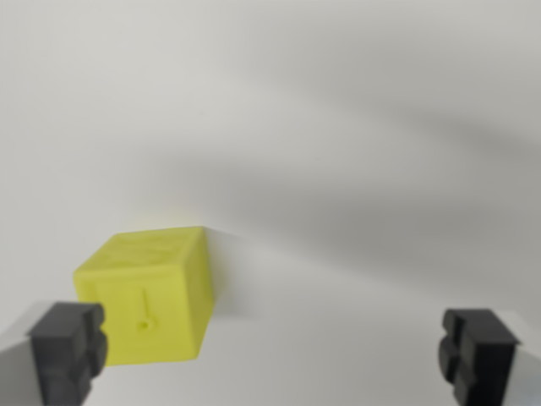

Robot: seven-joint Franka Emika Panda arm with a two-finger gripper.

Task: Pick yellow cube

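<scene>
Soft diffuse light, blurred throughout

The yellow cube [148, 294] sits on the pale worktop [338, 169] in the lower part of the wrist view's left. Its colour is bright lime-yellow. It is turned so that one vertical edge faces right. The top face shows faint embossing. The front face carries a small raised line and dot.
</scene>
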